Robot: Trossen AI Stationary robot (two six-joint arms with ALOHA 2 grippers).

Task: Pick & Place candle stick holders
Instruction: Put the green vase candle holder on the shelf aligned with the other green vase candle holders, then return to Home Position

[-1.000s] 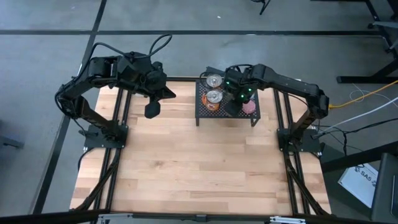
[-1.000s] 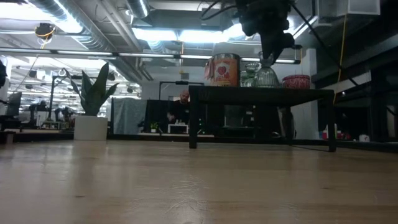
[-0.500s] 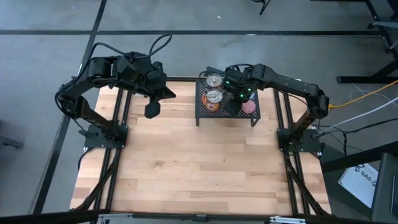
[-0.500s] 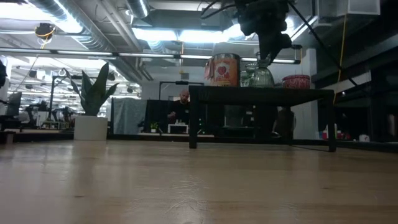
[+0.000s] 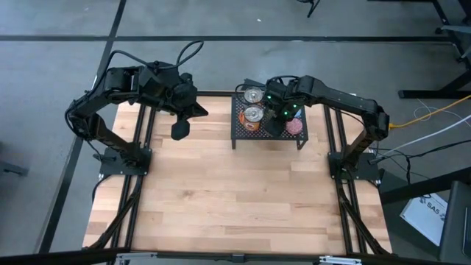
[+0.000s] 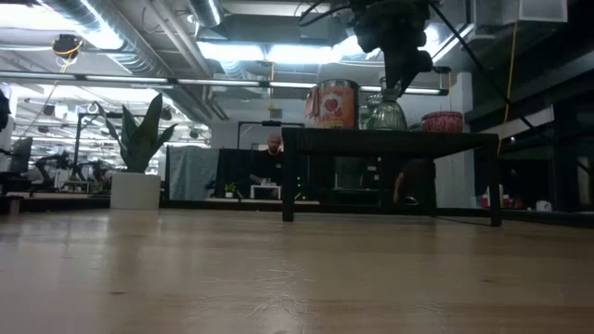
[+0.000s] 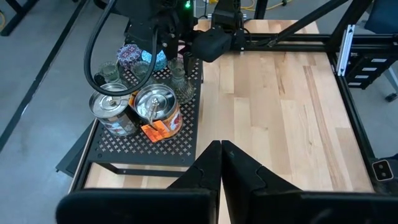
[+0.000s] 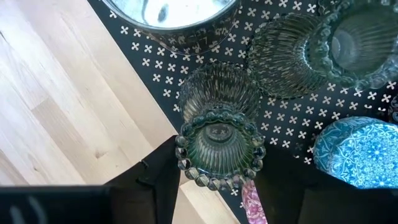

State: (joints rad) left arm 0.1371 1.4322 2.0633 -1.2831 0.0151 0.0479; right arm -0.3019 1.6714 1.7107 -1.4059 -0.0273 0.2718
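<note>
one glass holder [image 8: 219,146] between right claw [image 8: 217,180] fingers

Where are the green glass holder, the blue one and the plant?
green glass holder [image 8: 219,148], right wrist view, on its beaded rim.
blue holder [image 8: 357,152], right wrist view, on its patterned top.
plant [image 6: 139,139], low view, on its leaves.

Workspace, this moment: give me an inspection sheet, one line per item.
Surface: wooden table, bare in front.
Job's things: candle stick holders crowd the black mesh rack; blue holder, pink holder.
Clutter: potted plant, two silvery-lidded tins.
Grippers: right gripper holds a green glass holder over the rack; left gripper shut, empty, above the table.
Cables: yellow and white leads on the floor.
Surroundings: person beyond the table.
</note>
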